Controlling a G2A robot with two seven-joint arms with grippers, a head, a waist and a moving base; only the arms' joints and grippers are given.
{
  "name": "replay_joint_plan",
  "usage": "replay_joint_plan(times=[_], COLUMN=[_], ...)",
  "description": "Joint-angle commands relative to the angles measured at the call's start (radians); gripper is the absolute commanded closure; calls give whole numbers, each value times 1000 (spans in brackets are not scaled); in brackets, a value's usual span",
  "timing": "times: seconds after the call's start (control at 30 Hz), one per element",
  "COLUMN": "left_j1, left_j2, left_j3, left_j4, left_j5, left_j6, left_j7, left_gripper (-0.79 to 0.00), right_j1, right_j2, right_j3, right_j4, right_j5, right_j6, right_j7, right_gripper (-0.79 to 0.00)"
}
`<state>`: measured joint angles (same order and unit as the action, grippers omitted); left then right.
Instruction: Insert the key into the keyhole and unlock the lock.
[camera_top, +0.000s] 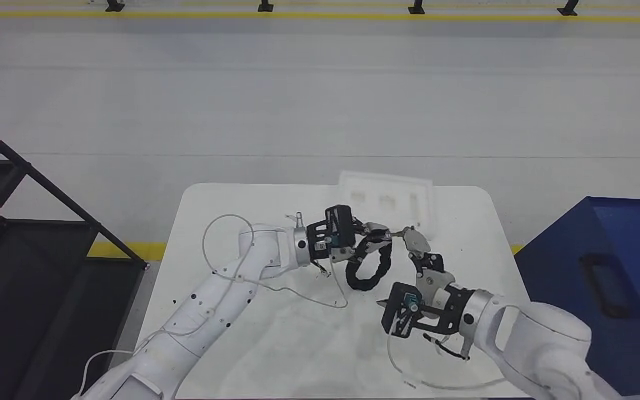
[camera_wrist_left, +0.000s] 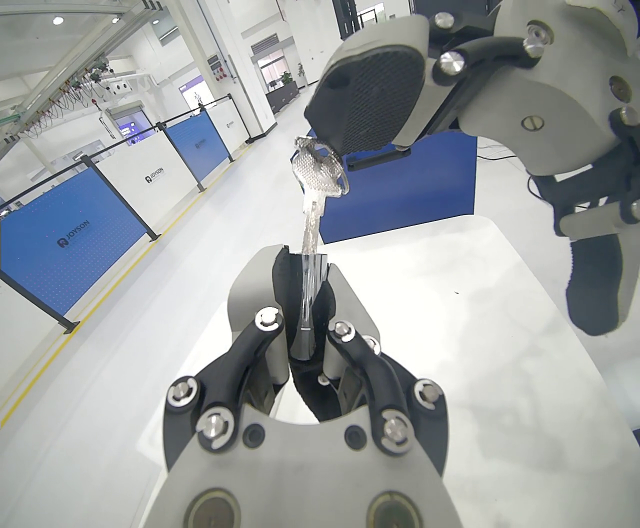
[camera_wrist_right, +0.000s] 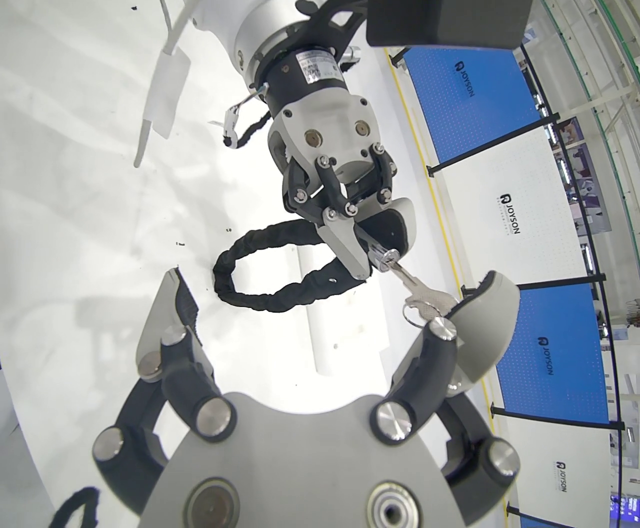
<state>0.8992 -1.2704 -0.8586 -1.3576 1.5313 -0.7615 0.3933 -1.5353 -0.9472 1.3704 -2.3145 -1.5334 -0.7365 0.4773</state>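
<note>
Your left gripper (camera_wrist_left: 302, 285) is clenched on the metal barrel of the lock (camera_top: 362, 272). Its black cable loop hangs down toward 6 o'clock in the top view and stays clear of the table (camera_top: 220, 230).

The key (camera_wrist_left: 320, 170) is only partway in the keyhole (camera_wrist_right: 389, 257), much of its blade and the flat head out in the air. Its long axis runs roughly 9 to 3 o'clock, with the head at the 3 o'clock end, pointing away from your left gripper.

Your right gripper (camera_wrist_right: 332, 305) comes in from about 5 o'clock of the key with its fingers spread wide, holding nothing. The key head is not centred in that gap. It sits at one pad (camera_wrist_left: 370, 100), touching or just beside it, I cannot tell which. The other finger (camera_wrist_left: 595, 290) stands well apart.

I judge that insertion is not done and the turn is still to come. Your right arm is the nearer one. You would want the head brought between both pads before closing, then a push further in and a twist about the blade's axis.

A white tray (camera_top: 385, 190) lies at 12 o'clock, well apart. Nothing stands between your fingers and the key.
</note>
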Motion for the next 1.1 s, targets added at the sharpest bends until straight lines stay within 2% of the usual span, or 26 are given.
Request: replay_joint_plan(times=[0.0, 0.2, 0.53, 0.77, 0.93, 1.07], left_j1=[0, -2, -4, 1, 1, -5], left_j2=[0, 1, 1, 11, 26, 38], left_j3=[2, 8, 13, -9, -37, -55], left_j4=[1, 4, 12, 4, -15, -35], left_j5=[8, 31, 46, 71, 103, 122], left_j6=[-1, -8, -8, -19, -65, -135], left_j7=[6, 22, 42, 51, 39, 16], left_gripper=[0, 0, 0, 0, 0, 0], right_j1=[5, 27, 36, 56, 89, 114], right_j2=[0, 3, 7, 16, 27, 36], right_j3=[0, -6, -4, 63, 79, 40], right_j4=[3, 6, 13, 36, 24, 5], right_j5=[6, -2, -29, -32, -78, -155], right_j6=[-3, -60, -94, -159, -272, -276], right_j7=[8, 10, -7, -48, -83, -95], right_gripper=[-785, -785, -785, -785, -785, -785])
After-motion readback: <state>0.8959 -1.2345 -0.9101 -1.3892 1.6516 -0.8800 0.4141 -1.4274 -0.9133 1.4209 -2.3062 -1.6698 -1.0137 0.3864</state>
